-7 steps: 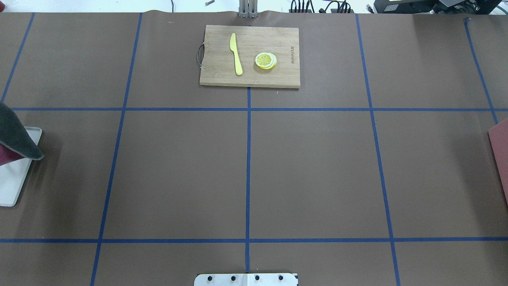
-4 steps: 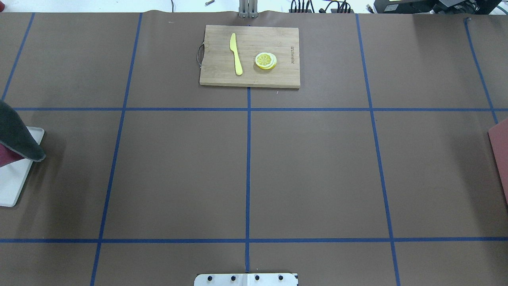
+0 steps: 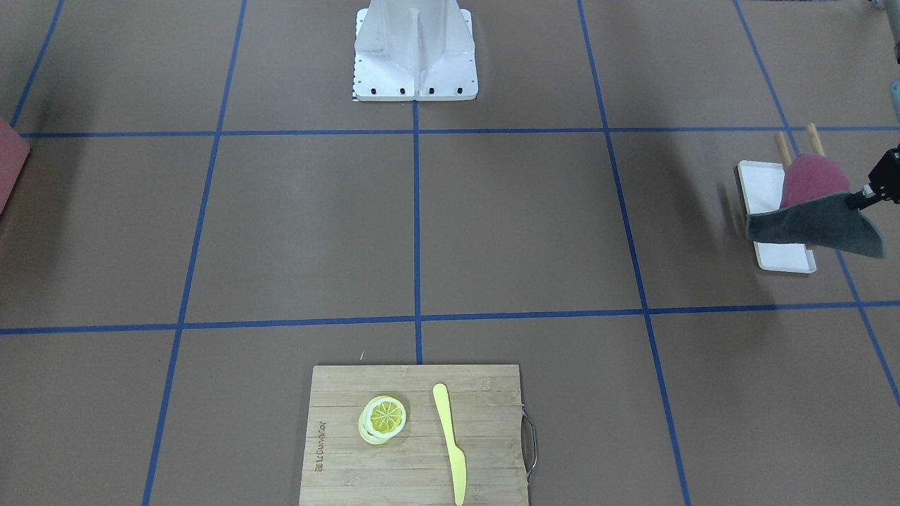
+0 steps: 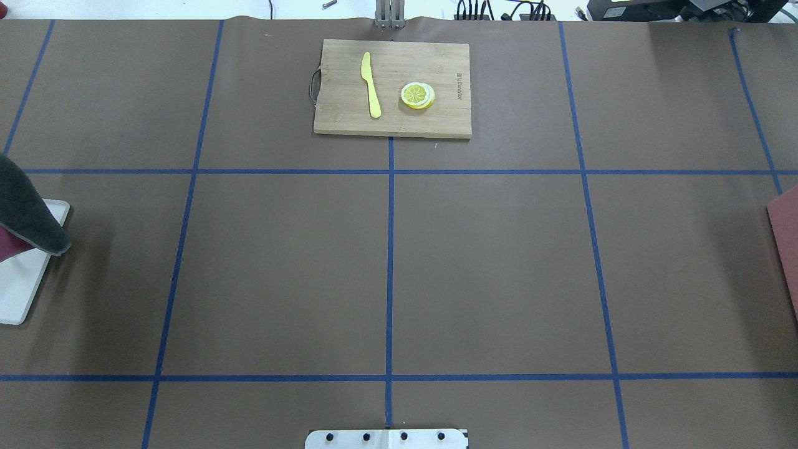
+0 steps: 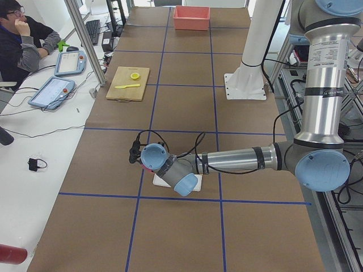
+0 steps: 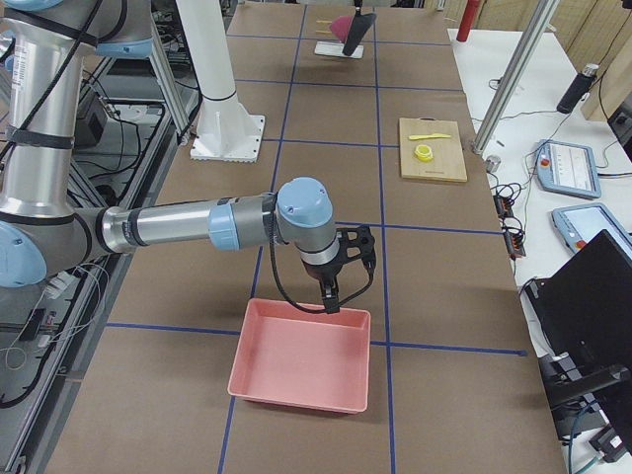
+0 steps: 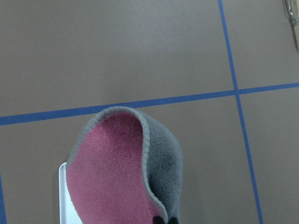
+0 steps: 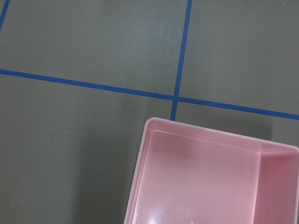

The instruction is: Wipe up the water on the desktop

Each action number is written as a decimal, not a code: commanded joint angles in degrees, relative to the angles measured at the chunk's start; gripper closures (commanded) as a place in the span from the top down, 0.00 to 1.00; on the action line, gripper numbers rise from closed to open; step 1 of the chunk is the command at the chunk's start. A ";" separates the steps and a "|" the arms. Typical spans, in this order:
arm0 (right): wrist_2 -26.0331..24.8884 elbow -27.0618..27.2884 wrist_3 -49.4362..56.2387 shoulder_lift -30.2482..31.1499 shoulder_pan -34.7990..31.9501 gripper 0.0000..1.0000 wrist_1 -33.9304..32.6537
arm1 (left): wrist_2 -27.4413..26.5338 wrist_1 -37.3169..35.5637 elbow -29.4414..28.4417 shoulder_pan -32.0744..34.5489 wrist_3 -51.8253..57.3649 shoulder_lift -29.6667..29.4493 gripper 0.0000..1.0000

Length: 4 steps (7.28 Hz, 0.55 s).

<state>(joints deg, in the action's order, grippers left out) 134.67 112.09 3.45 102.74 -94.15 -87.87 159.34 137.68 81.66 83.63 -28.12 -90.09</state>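
Note:
The desktop [image 4: 499,268] is matte brown with a grid of blue tape; I see no water on it. My left gripper [image 3: 856,201] is shut on the corner of a cloth [image 3: 815,228] that is grey on one side and pink on the other. The cloth hangs folded above a small white tray [image 3: 763,190] at the table's left end. It fills the lower left wrist view [image 7: 126,172] and shows at the overhead view's left edge [image 4: 28,212]. My right gripper [image 6: 334,286] hovers at the edge of a pink bin [image 6: 301,360]; I cannot tell whether it is open.
A bamboo cutting board [image 4: 393,87] with a yellow knife [image 4: 370,84] and lemon slices [image 4: 417,95] lies at the far middle. Two wooden sticks [image 3: 782,147] lie beside the tray. The robot's base [image 3: 415,49] stands at the near edge. An operator sits beyond the far edge.
The hanging cloth has drifted very slightly to the right over the tray. Nothing else has moved.

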 commanded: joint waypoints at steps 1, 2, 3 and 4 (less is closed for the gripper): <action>0.07 0.93 0.06 0.00 0.02 1.00 -0.02 | -0.25 -1.01 8.21 1.89 -10.04 -0.43 0.00; 0.25 2.16 0.15 -0.08 0.02 1.00 0.07 | -0.60 -1.01 11.73 1.89 -15.77 -1.31 0.00; 0.68 3.04 -0.11 -0.17 0.02 1.00 -0.02 | -2.26 -0.92 12.46 1.63 -20.00 -3.84 0.00; 3.21 3.05 -0.46 -0.35 0.02 1.00 -0.02 | -4.89 -0.92 12.82 0.41 -22.92 -6.13 0.00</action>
<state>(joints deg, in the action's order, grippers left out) 135.75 114.63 3.34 102.57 -94.13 -87.87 157.11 136.74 93.26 85.03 -46.23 -93.43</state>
